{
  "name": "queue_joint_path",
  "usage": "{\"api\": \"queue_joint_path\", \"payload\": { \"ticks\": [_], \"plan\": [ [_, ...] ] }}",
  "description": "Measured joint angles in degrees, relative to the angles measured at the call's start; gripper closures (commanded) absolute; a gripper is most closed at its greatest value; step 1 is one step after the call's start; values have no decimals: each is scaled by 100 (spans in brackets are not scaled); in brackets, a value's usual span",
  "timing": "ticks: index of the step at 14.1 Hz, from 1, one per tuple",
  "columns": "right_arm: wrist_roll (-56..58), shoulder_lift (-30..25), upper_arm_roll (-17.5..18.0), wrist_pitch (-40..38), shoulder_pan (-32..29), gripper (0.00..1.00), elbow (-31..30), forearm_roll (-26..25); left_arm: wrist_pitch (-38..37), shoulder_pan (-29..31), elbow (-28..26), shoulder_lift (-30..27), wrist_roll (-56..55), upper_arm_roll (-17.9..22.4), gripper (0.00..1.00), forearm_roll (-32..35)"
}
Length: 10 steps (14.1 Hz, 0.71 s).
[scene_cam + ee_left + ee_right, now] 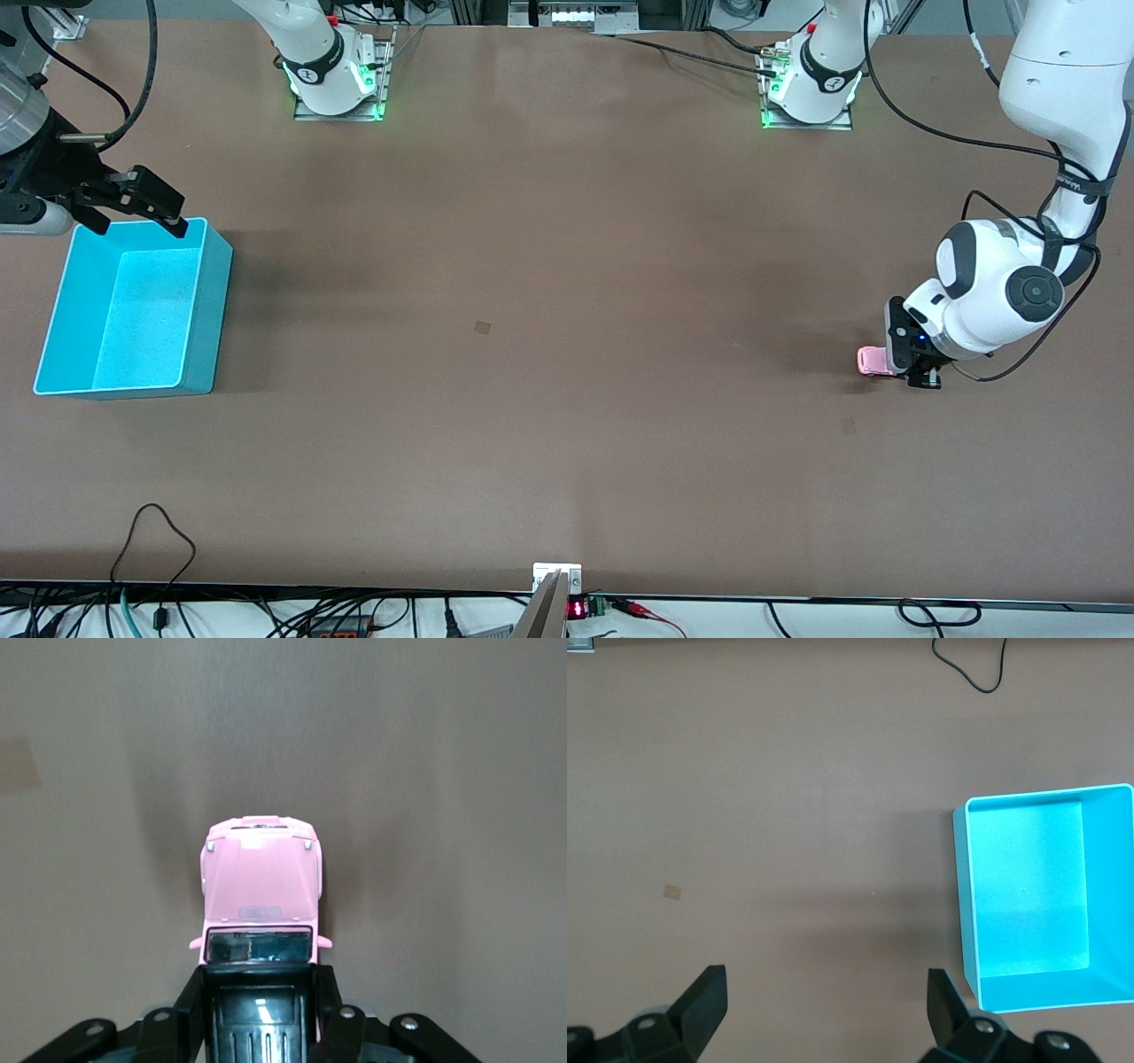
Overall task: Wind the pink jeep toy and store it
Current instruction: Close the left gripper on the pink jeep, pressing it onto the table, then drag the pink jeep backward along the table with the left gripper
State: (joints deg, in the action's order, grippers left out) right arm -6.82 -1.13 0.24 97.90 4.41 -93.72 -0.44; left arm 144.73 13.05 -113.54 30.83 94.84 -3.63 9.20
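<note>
The left gripper point(257, 992) sits low at the table point(567, 354) near the left arm's end, its two dark fingers point(197, 997) closed in on the flanks of the pink jeep toy point(260, 890) at the cab, black roof panel between them, pink hood jutting out ahead of the jaws; whether the wheels rest on the tabletop or just above it I cannot tell. The toy looks like a small hard shell of glossy plastic or painted metal, boxy, with rounded hood corners and a glazed windscreen; I judge it light, rigid and somewhat slick, so the flat cab sides are the sound place to pinch, the little side mirrors being the likeliest bits to snap. Winding probably means dragging it backward with the wheels pressed on the matte brown top, which should offer fair friction.

Well apart, toward the right arm's end, the right gripper point(142, 204) hangs with its jaws spread wide and empty over the rim of the turquoise bin point(208, 301), a smooth, thin-walled, open rectangular tub; that arm waits.
</note>
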Motion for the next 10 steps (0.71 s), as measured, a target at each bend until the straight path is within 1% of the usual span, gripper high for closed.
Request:
{"api": "queue_joint_path", "payload": {
  "ticks": [4, 10],
  "plan": [
    [0, 0, 0, -1, 0, 0, 0, 0, -2, 554, 123, 80, 344, 15, 90, 0],
    [0, 0, 0, -2, 1, 0, 0, 0, -2, 1509, 712, 450, 1591, 0, 90, 0]
  ]
}}
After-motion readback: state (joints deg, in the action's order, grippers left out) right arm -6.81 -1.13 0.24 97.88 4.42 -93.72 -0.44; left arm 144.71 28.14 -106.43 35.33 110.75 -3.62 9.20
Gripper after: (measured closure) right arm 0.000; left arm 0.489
